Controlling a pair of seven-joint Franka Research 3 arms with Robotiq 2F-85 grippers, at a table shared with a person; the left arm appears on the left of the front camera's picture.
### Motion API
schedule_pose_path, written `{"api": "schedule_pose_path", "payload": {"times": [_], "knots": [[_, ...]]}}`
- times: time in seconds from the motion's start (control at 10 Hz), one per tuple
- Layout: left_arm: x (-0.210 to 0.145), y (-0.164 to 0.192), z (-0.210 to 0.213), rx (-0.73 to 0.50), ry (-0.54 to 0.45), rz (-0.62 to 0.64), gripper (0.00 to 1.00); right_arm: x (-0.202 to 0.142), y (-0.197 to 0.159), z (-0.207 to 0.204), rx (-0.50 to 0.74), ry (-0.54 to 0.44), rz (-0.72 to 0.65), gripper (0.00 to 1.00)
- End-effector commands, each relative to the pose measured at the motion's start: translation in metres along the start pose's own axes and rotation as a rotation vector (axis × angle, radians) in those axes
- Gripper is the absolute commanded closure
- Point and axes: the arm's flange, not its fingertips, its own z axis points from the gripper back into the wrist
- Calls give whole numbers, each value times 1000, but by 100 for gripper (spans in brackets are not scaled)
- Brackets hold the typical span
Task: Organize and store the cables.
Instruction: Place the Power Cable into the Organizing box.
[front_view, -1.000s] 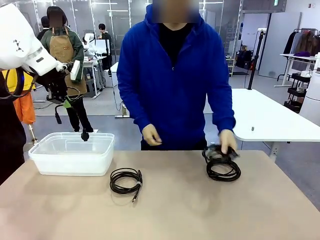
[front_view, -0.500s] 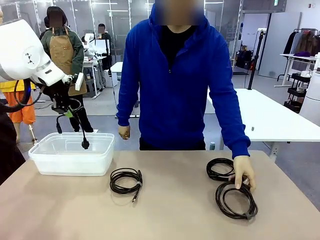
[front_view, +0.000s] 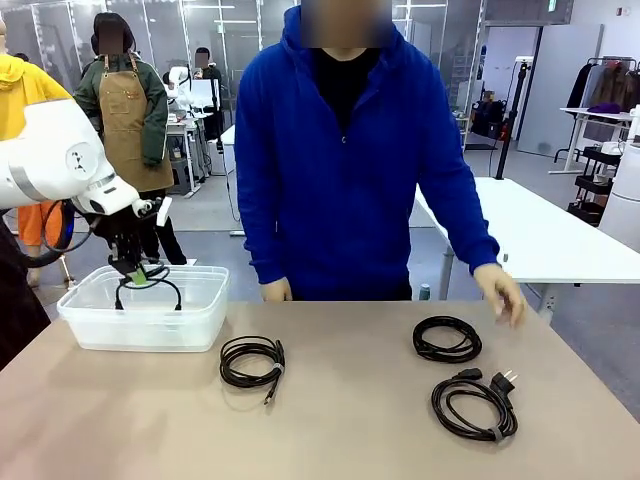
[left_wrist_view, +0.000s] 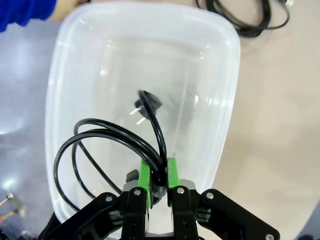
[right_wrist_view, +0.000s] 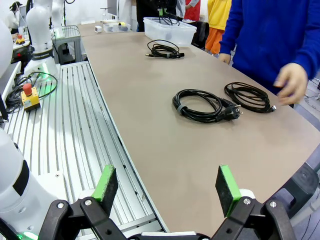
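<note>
My left gripper is shut on a black cable, and the coil hangs down into the clear plastic bin. From the left wrist, the green fingers pinch the cable over the bin, with its plug low inside. Three more coiled cables lie on the table: one beside the bin, one at the far right, and one at the near right. My right gripper stands open beyond the table's edge, far from those cables.
A person in a blue hoodie stands at the far side, one hand held above the right cables. A ribbed metal base carrying an emergency-stop box lies beside the table on the right arm's side.
My left arm came down and lowered the held cable into the bin. The person laid out a coil at the near right and drew the hand back.
</note>
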Motion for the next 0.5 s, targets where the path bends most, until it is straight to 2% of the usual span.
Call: {"api": "schedule_pose_path", "payload": {"times": [0.0, 0.1, 0.2, 0.3, 0.4], "knots": [[-3, 5, -5, -29, -25, 46, 84, -1, -1, 0, -1, -9, 12, 0], [-5, 6, -6, -22, -24, 56, 62, -1, -1, 0, -1, -9, 12, 0], [-6, 5, -3, -17, -22, 48, 59, -1, -1, 0, -1, -9, 12, 0], [-7, 3, -1, -15, -26, 49, 38, -1, -1, 0, -1, -9, 12, 0], [-8, 2, -1, -16, -28, 49, 36, -1, -1, 0, -1, -9, 12, 0]]}}
